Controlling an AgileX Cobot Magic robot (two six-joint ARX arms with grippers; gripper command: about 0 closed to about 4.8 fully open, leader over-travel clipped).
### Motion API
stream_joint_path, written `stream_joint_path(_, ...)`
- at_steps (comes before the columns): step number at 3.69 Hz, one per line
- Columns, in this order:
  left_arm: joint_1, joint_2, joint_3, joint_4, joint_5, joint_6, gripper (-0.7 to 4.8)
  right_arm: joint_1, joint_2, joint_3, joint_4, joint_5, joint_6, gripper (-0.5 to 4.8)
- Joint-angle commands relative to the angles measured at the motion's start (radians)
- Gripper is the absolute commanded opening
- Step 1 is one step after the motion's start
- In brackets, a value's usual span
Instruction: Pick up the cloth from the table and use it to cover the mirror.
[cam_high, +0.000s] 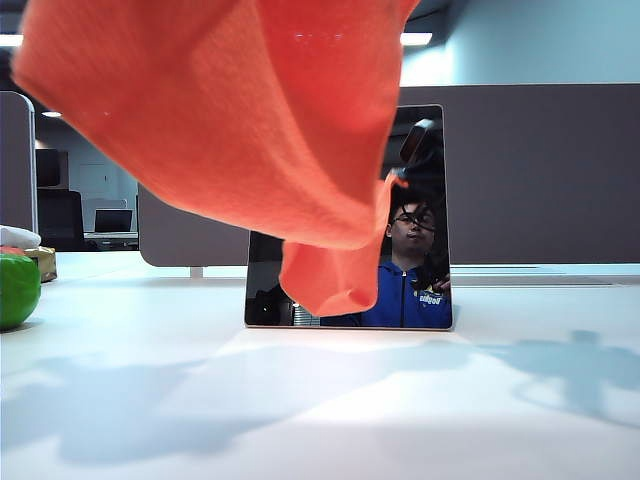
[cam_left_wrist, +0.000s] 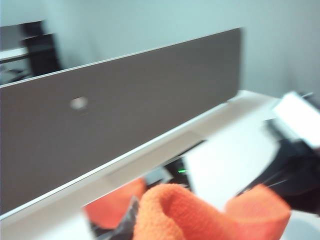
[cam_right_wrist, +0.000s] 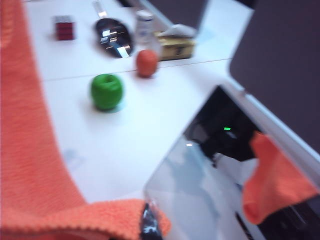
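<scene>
My left gripper (cam_left_wrist: 131, 220) and right gripper (cam_right_wrist: 149, 224) both clamp the cloth's (cam_high: 240, 120) edge, draped above the mirror (cam_high: 420, 240); table (cam_high: 400, 400) beneath.

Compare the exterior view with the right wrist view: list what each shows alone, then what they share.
Only the exterior view: the shadows of the arms on the plain white table, and a man in a blue jacket reflected in the mirror.

Only the right wrist view: a small dark red cube and a shiny dark pan.

Both: the bright orange fuzzy cloth held up in the air, the upright frameless mirror, a green apple-like ball and the grey-brown divider panel.
</scene>
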Motion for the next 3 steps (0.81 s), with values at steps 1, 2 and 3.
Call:
stream_joint_path(1, 0.093, 0.174, 0.004, -0.029, -0.186, -0.139, -0.06, 0.000, -0.003, 0.004, 0.137, 0.270, 0.254, -0.01)
stream_joint_path(2, 0.276, 0.332, 0.004, 0.023, -0.122, -0.179, -0.06, -0.001, 0.013, 0.004, 0.103, 0.485, 0.271, -0.01)
stream_joint_path(3, 0.296, 0.339, 0.004, 0.051, -0.106, -0.178, -0.06, -0.001, 0.019, 0.004, 0.108, 0.521, 0.271, -0.01)
